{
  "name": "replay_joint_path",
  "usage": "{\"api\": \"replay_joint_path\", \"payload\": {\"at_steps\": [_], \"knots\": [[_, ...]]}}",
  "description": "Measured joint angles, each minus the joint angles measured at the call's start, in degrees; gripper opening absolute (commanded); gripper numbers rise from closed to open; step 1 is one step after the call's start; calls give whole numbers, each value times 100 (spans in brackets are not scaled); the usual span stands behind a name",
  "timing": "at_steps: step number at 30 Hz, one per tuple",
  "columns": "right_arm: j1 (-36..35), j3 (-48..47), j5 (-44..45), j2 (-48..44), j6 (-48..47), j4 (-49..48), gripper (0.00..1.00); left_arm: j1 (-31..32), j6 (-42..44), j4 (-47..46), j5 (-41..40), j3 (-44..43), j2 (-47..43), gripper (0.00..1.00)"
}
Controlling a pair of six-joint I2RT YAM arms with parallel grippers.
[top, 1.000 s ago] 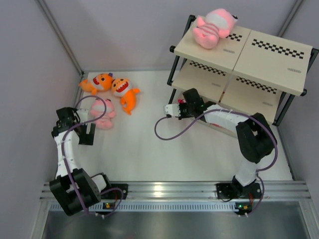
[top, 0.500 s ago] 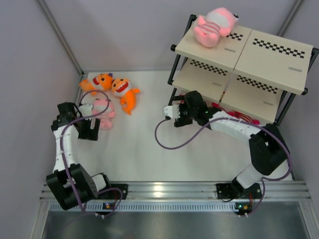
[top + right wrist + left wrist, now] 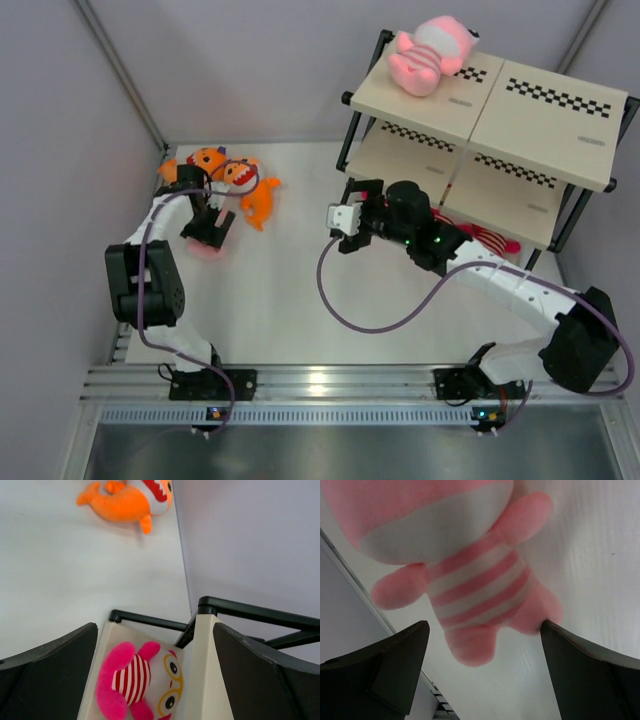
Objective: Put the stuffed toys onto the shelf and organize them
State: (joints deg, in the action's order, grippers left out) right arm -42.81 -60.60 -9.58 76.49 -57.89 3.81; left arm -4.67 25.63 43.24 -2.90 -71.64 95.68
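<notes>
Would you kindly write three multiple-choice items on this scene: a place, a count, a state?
1. The pale pink striped toy on the shelf lies on its: A top board; B middle board; C bottom board.
2. Orange sharks on the table: A one; B two; C three.
3. The fingers of the left gripper are: A shut on a shark; B shut on nothing; C open.
Answers: 1 A, it tops the highest board. 2 B, two lie side by side. 3 C, wide apart over a second pink toy.
</notes>
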Motion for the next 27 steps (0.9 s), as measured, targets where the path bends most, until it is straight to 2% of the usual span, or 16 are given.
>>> {"api": "replay_joint_path", "payload": {"at_steps": [3, 5, 6, 7, 8, 10, 15, 19, 21, 23, 27], "knots": [[-57, 50, -275, -184, 365, -166, 99, -11, -24, -94, -313, -74, 354, 99], [-68, 114, -455, -341, 625, -299, 99, -11, -24, -129, -433, -74, 461, 92], [-70, 140, -549, -428, 780, -389, 99, -11, -33, -153, -463, -74, 498, 81], [-70, 142, -636, -522, 953, -472, 100, -11, -57, -177, -481, -74, 533, 52], [-74, 142, -699, -601, 1139, -570, 100, -11, -90, -197, -490, -74, 566, 39], [-94, 140, -791, -765, 1620, -761, 100, -13, -81, -254, -459, -50, 603, 0], [-98, -74, -1185, -964, 2538, -844, 99, -22, -92, -380, -192, 210, 343, 0], [-269, -177, -1314, -1099, 2992, -944, 100, -33, -365, 37, 385, 295, -505, 0], [-673, -177, -1029, -1161, 2997, -1084, 99, -33, -586, 278, 809, 284, -1250, 0], [-1384, -177, -588, -1099, 2876, -1266, 99, -33, -780, 455, 1235, 229, -2059, 0], [-2422, -350, 105, -437, 2675, -1589, 97, -28, -1073, 769, 1965, -33, -3458, 0]]}}
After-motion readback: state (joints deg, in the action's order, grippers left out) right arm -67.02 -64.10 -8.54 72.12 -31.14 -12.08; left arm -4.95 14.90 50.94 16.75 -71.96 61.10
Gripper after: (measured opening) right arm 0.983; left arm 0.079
